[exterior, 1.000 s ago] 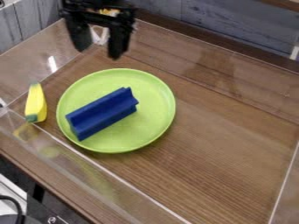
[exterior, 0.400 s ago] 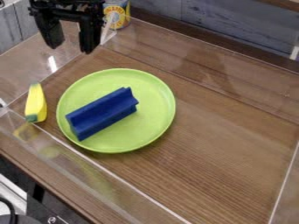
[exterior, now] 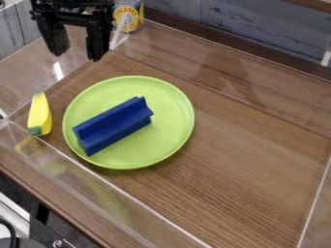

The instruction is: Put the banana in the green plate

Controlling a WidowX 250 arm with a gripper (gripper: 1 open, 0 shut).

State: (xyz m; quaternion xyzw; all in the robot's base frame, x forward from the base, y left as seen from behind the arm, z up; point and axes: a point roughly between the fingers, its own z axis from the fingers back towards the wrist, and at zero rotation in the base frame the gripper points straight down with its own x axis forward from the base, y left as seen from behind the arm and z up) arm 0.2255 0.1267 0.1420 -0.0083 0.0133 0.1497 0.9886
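Observation:
The small yellow banana (exterior: 39,114) lies on the wooden table just left of the green plate (exterior: 172,128), outside its rim. A blue ridged block (exterior: 114,124) rests slantwise inside the plate. My black gripper (exterior: 75,44) hangs at the upper left, pointing down, its two fingers spread apart with nothing between them. It stands well behind the banana and above the table, touching neither banana nor plate.
A yellow can-like object (exterior: 126,15) stands behind the gripper at the top edge. Clear acrylic walls (exterior: 26,145) enclose the wooden table on the left and front. Bare wood stretches to the right of the plate.
The gripper has shifted to the left, from above the plate's back rim to the upper left corner, nearer the banana's side. Banana, plate and block have not moved.

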